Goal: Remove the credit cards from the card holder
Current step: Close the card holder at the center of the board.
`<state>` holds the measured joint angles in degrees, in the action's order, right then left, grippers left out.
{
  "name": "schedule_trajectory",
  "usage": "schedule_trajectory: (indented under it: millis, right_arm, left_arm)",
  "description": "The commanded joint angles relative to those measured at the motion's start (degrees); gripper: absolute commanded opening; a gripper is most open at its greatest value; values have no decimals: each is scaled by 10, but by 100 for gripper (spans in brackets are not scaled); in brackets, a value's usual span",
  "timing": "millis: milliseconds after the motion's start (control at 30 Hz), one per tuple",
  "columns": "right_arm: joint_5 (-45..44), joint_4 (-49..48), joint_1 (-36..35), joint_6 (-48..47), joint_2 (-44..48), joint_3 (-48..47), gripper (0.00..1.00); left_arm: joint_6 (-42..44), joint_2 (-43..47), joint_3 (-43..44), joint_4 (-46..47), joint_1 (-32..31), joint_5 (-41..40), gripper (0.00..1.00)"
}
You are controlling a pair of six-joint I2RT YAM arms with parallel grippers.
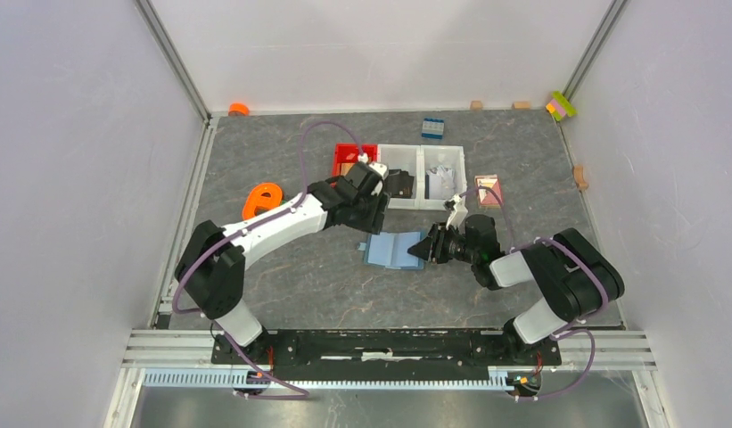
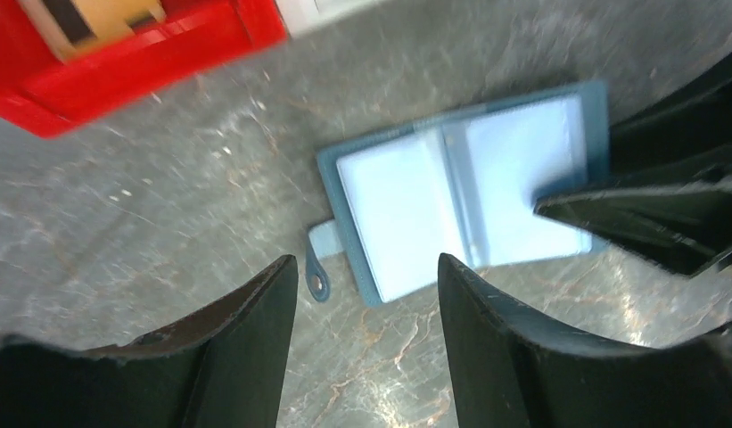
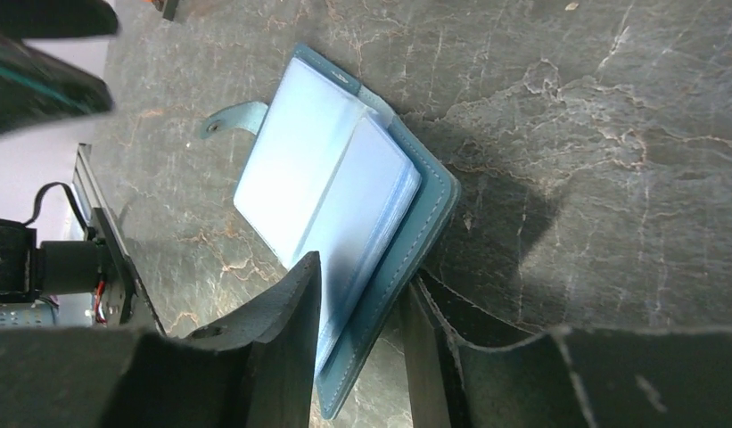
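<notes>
Flat on the grey marbled desk (image 1: 300,267), the card holder (image 1: 393,251) lies spread open with its pale blue plastic sleeves (image 2: 407,209) facing up. Its snap strap (image 2: 319,259) sticks out from its left edge.

At the card holder's right edge sits the right pincer (image 1: 424,248). That arm is folded low over the desk, elbow out to the card holder's right, forearm pointing left at it. From the right wrist, the jaws stand apart astride that edge. One finger (image 3: 286,339) lies over the sleeves and the other (image 3: 429,348) is beside the cover, with a sliver of desk showing between them. It is not clamped.

The left pincer (image 1: 373,223) hovers just beyond the card holder's far-left corner. That arm stretches long from its base, well to the card holder's near left, with the wrist tipped down. Its fingers (image 2: 255,321) are spread wide with nothing between them, and the strap shows past their tips.

On the card holder's far side stands a red bin (image 1: 349,153) with a tan, dark-striped credit card (image 2: 90,20) in it. A white two-part bin (image 1: 424,169) is joined to the red bin's right. Further back lies a dark-blue brick (image 1: 432,127).
</notes>
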<state>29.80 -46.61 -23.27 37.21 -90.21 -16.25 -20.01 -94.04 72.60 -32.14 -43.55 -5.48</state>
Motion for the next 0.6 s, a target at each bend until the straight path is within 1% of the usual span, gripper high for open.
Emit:
schedule_trajectory:
  millis: [0, 33, 133, 267, 367, 467, 567]
  right_arm:
    - [-7, 35, -2, -38, 25, -21, 42]
    - [-17, 49, -3, -47, 30, -23, 43]
    - [-22, 61, -3, -51, 40, -24, 42]
    - [-12, 64, -4, -47, 46, -27, 41]
    - [-15, 75, -5, -49, 57, -28, 41]
    - [-24, 91, -12, -58, 70, -31, 41]
    - [-48, 131, -29, -80, 72, -48, 40]
  left_arm:
    - [-15, 16, -52, 55, -15, 44, 65]
    - [-12, 19, -70, 67, -15, 49, 65]
    - [2, 32, -122, 103, -13, 10, 65]
    - [4, 22, -113, 98, -12, -4, 65]
    - [6, -5, -97, 74, -11, -38, 65]
    - [3, -42, -86, 69, -10, -24, 64]
    - [3, -89, -58, 47, -9, -21, 61]
